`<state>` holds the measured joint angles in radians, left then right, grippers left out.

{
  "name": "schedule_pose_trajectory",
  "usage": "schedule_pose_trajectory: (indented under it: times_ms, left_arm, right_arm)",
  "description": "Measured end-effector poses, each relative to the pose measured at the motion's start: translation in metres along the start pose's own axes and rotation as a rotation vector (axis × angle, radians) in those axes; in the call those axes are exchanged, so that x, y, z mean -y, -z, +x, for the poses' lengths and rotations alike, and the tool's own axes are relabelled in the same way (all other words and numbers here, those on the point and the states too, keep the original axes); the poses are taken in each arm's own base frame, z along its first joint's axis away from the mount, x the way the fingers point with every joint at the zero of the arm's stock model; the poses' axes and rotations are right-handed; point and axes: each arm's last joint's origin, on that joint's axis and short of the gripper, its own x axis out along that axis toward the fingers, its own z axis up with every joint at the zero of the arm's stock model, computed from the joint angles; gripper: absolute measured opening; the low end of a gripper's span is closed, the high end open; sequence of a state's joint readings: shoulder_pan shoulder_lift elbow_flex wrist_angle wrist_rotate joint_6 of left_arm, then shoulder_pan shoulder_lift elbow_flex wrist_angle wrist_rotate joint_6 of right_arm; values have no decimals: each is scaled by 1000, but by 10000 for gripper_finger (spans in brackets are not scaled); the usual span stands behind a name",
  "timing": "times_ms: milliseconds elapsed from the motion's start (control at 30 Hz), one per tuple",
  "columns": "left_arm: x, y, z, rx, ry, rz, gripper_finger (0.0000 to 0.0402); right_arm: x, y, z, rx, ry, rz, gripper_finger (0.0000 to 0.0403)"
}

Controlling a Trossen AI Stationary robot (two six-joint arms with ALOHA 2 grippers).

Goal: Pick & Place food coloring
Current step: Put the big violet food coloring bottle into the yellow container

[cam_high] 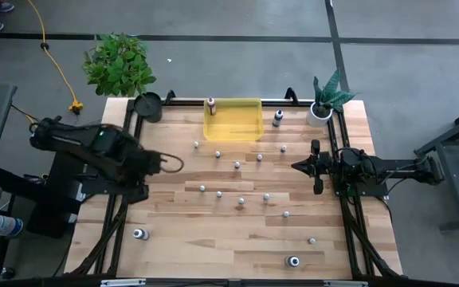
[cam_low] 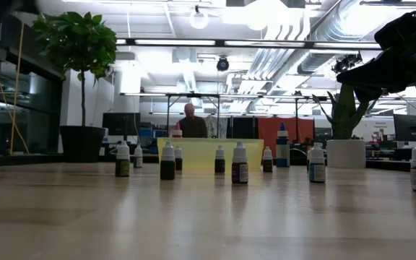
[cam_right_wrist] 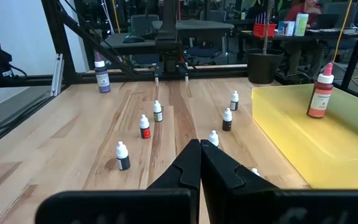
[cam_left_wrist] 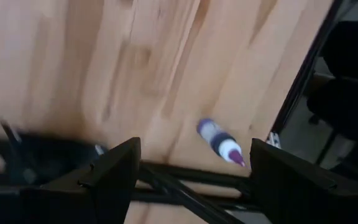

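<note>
Several tiny food coloring bottles (cam_high: 237,165) stand upright on their bases, scattered over the wooden table. A pink-bodied one (cam_high: 211,105) stands in the yellow bin (cam_high: 241,119). My left gripper (cam_high: 154,165) hangs open over the table's left part, pointing steeply down, with nothing between its fingers (cam_left_wrist: 117,177). Its wrist view shows a purple bottle (cam_left_wrist: 219,142) with a white cap by the table's frame, apart from the fingers. My right gripper (cam_right_wrist: 199,148) is shut and level at the table's right (cam_high: 297,166), pointing left and holding nothing.
A white plant pot (cam_high: 319,112) stands at the far right corner and a dark pot (cam_high: 147,105) at the far left. A blue-capped bottle (cam_high: 277,118) stands right of the bin. Larger bottles stand near the front edge (cam_high: 139,233) (cam_high: 293,261). Black frame rails (cam_high: 349,231) line the sides.
</note>
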<state>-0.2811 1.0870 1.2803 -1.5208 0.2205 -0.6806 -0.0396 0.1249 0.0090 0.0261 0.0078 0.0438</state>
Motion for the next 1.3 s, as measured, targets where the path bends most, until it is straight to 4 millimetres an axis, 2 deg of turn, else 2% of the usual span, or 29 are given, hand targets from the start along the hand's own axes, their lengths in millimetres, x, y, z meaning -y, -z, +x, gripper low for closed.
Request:
schedule_pose_trajectory:
  times_ms: [300, 467, 800, 1033, 1300]
  left_arm:
    - [9, 22, 23, -15, -62, -537, 291]
    - [28, 27, 37, -1, -118, -737, 291]
    - [81, 39, 84, -26, -160, -945, 291]
    - [98, 47, 110, -22, -237, -1091, 291]
    - [106, 47, 130, -39, -316, -1112, 291]
  right_arm:
    - [0, 0, 0, 0, 0, 0, 0]
    - [0, 0, 0, 1, 0, 0, 0]
    - [0, 0, 0, 1, 1, 0, 0]
    - [0, 0, 0, 0, 0, 0, 0]
    - [0, 0, 0, 0, 0, 0, 0]
